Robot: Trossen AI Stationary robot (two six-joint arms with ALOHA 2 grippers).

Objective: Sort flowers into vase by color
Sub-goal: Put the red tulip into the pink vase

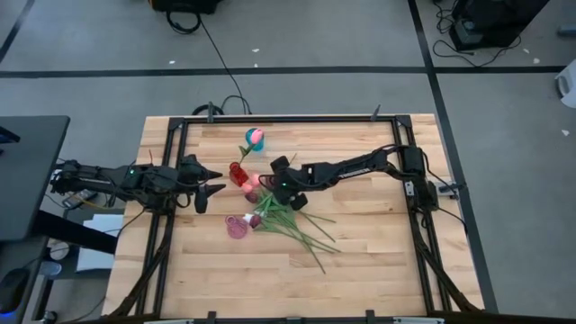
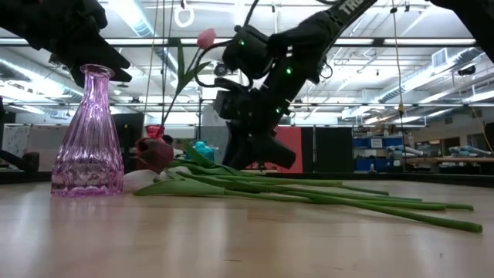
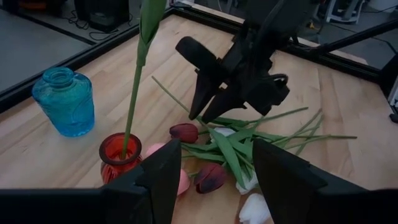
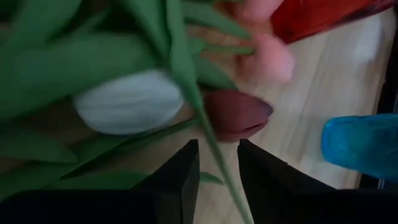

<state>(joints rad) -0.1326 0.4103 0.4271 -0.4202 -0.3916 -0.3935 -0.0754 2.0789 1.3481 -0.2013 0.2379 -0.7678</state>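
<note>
The flowers (image 1: 290, 221) lie in a bunch on the table, stems toward the near right; white (image 4: 130, 102), dark red (image 4: 239, 115) and pink (image 4: 267, 56) heads show. My right gripper (image 4: 217, 149) hangs low over the heads, pointing steeply down, open, with one green stem (image 4: 186, 81) between its fingers. A pink tulip (image 2: 206, 37) stands with its stem in the red vase (image 3: 121, 158). A blue vase (image 3: 64, 99) and a pink glass vase (image 2: 87, 139) stand upright nearby. My left gripper (image 3: 217, 180) waits open, left of the vases. My right gripper comes at the bunch from above and from the table's right, slanting down. A green stem (image 4: 208, 140) close behind a dark red head runs through the gap between its two fingers. I cannot tell whether either finger touches it.
The red vase (image 1: 238, 173) stands just left of my right gripper (image 1: 272, 187), the blue vase (image 1: 251, 135) farther back, the pink glass vase (image 1: 237, 227) nearer the front. A black frame (image 1: 270, 119) rims the wooden table. Bare wood lies at the near side and right.
</note>
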